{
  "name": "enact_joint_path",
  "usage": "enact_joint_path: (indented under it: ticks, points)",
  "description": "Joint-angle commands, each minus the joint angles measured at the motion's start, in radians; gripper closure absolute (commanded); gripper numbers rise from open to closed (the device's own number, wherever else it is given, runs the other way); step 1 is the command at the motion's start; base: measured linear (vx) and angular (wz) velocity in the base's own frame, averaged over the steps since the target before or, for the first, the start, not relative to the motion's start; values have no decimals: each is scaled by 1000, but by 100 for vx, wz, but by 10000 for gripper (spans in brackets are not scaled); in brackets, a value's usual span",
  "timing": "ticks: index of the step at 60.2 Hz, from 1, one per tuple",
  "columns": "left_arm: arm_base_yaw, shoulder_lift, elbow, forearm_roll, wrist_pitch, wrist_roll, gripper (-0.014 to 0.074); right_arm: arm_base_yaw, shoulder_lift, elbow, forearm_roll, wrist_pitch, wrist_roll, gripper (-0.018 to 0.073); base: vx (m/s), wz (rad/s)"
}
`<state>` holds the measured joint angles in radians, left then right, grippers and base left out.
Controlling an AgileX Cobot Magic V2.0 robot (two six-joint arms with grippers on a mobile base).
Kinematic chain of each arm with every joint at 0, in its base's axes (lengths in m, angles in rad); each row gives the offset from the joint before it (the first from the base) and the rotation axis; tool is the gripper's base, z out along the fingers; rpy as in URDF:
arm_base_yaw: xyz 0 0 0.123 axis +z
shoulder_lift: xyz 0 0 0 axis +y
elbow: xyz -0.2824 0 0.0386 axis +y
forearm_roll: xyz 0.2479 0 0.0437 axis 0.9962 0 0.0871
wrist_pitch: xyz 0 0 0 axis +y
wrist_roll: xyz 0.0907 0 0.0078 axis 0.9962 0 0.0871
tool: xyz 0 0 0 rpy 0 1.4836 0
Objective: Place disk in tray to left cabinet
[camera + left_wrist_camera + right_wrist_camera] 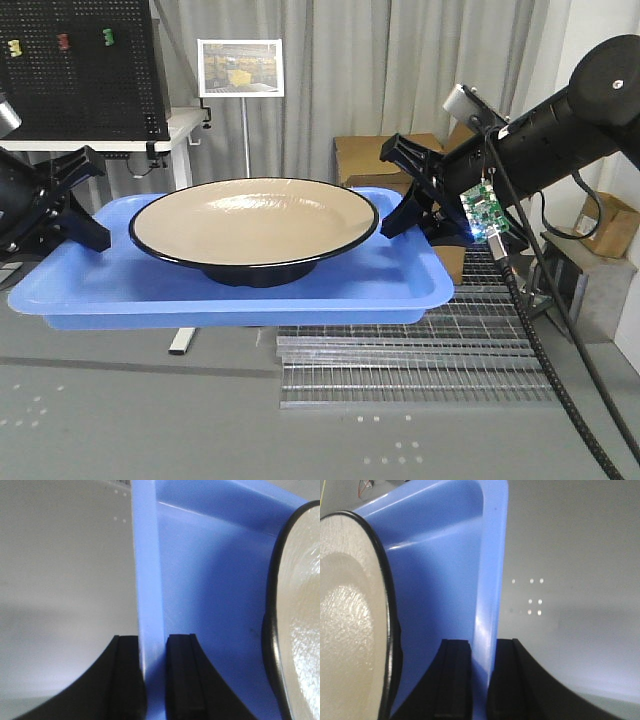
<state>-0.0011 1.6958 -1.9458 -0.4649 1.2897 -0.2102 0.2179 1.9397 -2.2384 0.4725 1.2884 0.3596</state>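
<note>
Editor: What are the jaws holding?

Photographer: The blue tray, carried clear of the grey floor by its two short ends. The left gripper has its jaws clenched on the left rim, one black pad inside the wall and one outside. The right gripper pinches the opposite rim the same way.

Editor: And the disk?

Photographer: The disk sits level in the tray, about midway between the two sets of jaws, with its tan bowl up and its black rim and foot showing. In each wrist view its edge lies just inward of the inner pad, apart from it.

Editor: Around them?

Photographer: Below the tray, toward the right jaws, a metal grating lies on the floor. A black pegboard stands behind the left jaws, and a cardboard box stands behind the right jaws. A sign on a pole stands between them before a grey curtain.
</note>
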Motion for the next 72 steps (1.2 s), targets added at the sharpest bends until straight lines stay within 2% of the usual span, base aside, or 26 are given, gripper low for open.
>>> enact_joint_path:
  ticks: [1,37,72]
  points:
    - [-14,-51,-29,-109,-42,-6,598,12,-57,-33,93,-13,-16,561,56,-3]
    - [-14,-51,-29,-109,-42,-6,598,12,-57,-33,92,-13,-16,561,51,-6]
    - [-14,-51,-29,-107,-42,-6,597,12,-57,-33,92,-13,-16,561,39,-7]
